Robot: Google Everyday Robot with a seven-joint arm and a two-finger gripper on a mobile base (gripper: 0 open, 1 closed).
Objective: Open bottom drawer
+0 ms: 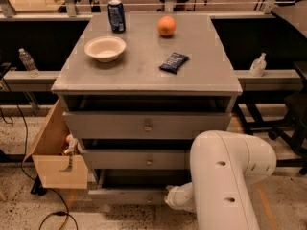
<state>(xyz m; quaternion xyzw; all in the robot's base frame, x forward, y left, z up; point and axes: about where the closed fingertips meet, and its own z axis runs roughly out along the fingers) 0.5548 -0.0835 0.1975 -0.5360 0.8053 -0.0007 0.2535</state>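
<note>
The grey cabinet [144, 78] has three drawers. The bottom drawer [127, 196] is the slim grey panel at floor level. It stands out a little from the cabinet, with a dark gap above it. My white arm [225, 176] comes in from the lower right. Its wrist bends left, and the gripper [170, 196] is at the bottom drawer's front, near the centre. The arm's end is just to the right of the knob. The middle drawer [139, 159] and the top drawer [144, 125] show small round knobs.
On the cabinet top are a white bowl [105, 48], a blue can [116, 16], an orange [166, 26] and a dark snack packet [173, 62]. A tan cardboard box [57, 152] stands at the cabinet's left side. Bottles stand on the side ledges [28, 60] [258, 64]. A cable lies on the floor at lower left.
</note>
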